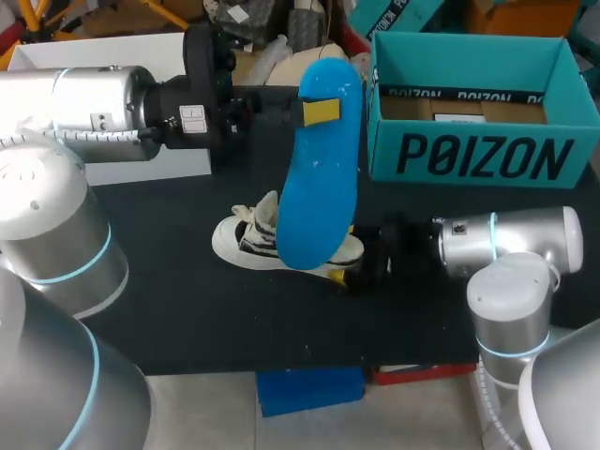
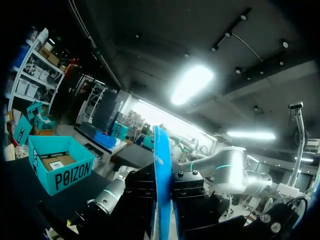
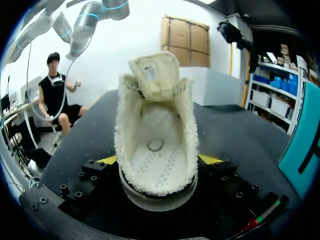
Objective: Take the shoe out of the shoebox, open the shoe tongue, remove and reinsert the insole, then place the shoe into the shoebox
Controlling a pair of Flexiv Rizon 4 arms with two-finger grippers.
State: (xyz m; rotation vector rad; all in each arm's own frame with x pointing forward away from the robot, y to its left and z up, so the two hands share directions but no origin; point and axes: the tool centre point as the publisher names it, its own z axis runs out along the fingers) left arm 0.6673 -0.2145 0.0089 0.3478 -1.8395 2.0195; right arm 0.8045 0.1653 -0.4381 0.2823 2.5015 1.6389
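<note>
left gripper [image 1: 322, 111] clamped on the blue insole [image 1: 319, 187], holding it up clear of the shoe [image 1: 246, 239]; right gripper [image 3: 157, 167] pinching its heel from both sides, probably steadying it for reinsertion

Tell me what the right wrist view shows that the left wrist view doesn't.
Only the right wrist view: the empty inside of the shoe, its tongue lifted, and its heel gripped between the fingers of the right tool. Only the left wrist view: the blue insole, edge-on, clamped in the left tool, and the open top of the shoebox. Both views: the black table and at least part of the teal shoebox.
</note>
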